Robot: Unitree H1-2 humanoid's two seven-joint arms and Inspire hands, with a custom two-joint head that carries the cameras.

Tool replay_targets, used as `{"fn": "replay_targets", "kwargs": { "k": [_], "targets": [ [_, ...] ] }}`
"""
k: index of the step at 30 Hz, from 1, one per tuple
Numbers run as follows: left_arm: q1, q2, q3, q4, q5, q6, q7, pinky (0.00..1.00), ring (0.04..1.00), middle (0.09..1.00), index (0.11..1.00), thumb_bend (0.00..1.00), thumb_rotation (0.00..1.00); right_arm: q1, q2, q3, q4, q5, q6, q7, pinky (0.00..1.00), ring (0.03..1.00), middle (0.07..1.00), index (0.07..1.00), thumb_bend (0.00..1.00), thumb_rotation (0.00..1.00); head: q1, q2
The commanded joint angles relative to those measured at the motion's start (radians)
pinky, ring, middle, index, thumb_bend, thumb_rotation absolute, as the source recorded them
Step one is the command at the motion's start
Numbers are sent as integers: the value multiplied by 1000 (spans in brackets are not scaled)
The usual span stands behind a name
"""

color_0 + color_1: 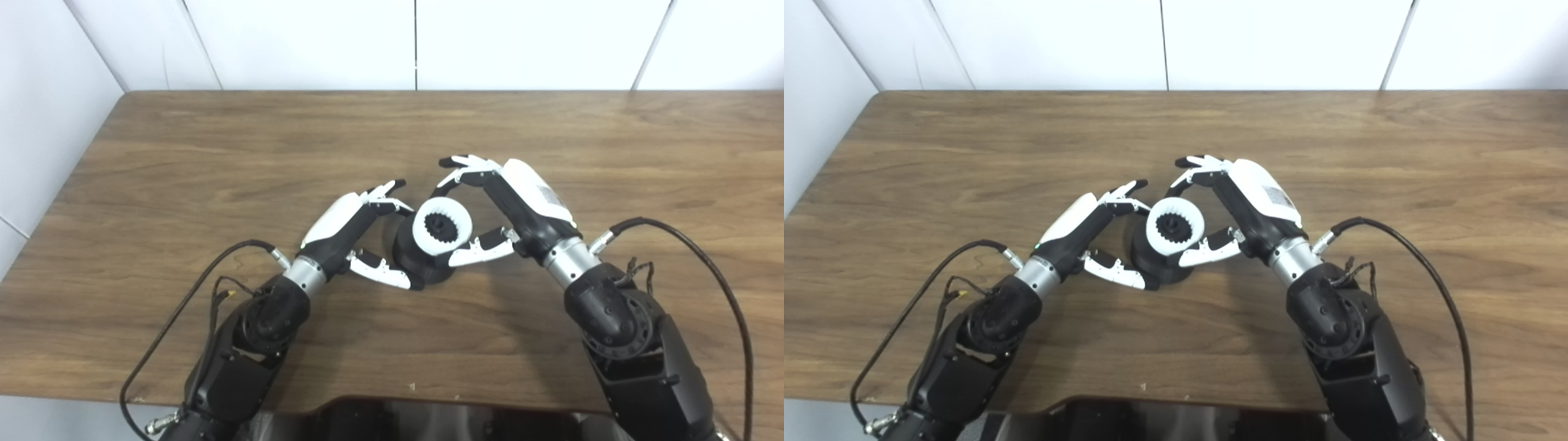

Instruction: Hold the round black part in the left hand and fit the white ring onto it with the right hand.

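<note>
Round black part (411, 260): mid-worktop (245, 153), tilted, gripped by left hand (361, 236). White ring (442, 226): on part's top, pinched by right hand (499, 205). Risk: ring seats crooked, jams; cause, uneven push or part slipping.

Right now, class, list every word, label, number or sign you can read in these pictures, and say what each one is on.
Nothing here can be read.
A small grey label sits on the white back of the right hand: its print is too small and blurred to read.
The left hand, the white ring, the round black part and the table show no text.
</note>
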Motion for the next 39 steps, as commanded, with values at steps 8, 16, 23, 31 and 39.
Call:
{"fn": "replay_targets", "kwargs": {
  "k": [8,16,23,31,39],
  "targets": [
    [0,-7,-9,-9,2,16,-13,1000,1000,1000,615,960,332,-35,36,21,12,4,-41,-40,928,903,865,494,520,159,8,-1],
    [1,-9,-9,-5,1,15,-12,1000,1000,1000,619,961,338,-52,50,38,23,2,-41,-47,935,906,868,495,519,160,6,-2],
    [-2,-9,-13,-8,13,18,-10,1000,1000,1000,633,951,331,-64,47,47,37,5,-40,-43,935,905,868,494,519,160,10,-1],
    [-3,-7,-7,-11,13,18,-15,1000,1000,1000,628,957,344,-46,30,42,59,13,-68,-57,935,900,862,493,521,154,9,1],
    [-5,3,5,-13,-8,18,-30,1000,1000,1000,618,946,329,-34,12,33,53,8,-68,-55,947,905,865,494,520,156,-3,4]
  ]
}}
